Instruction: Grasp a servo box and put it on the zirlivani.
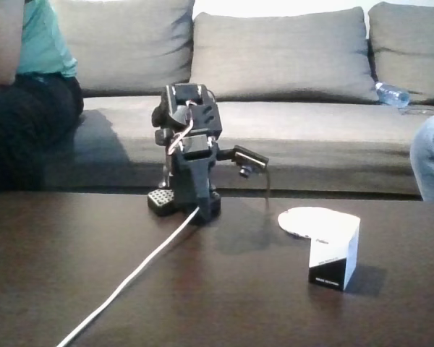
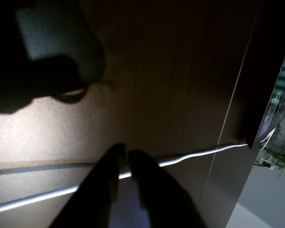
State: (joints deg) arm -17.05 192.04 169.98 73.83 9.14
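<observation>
The servo box (image 1: 334,249), white with a black lower part, stands upright on the dark table at the right in the fixed view. Just behind it lies the zirlivani (image 1: 307,218), a flat white disc. The box overlaps the disc's front right edge in this view, and I cannot tell whether they touch. The black arm (image 1: 188,155) is folded over its base, left of both and well apart from them. In the wrist view my gripper (image 2: 125,149) points at the tabletop, its two dark fingers (image 2: 104,180) nearly together with nothing between them.
A white cable (image 1: 141,271) runs from the arm's base (image 1: 184,202) to the table's front left edge. A grey sofa (image 1: 289,123) stands behind the table, with a seated person (image 1: 29,79) at the left, a knee (image 1: 430,155) at the right, and a water bottle (image 1: 392,94).
</observation>
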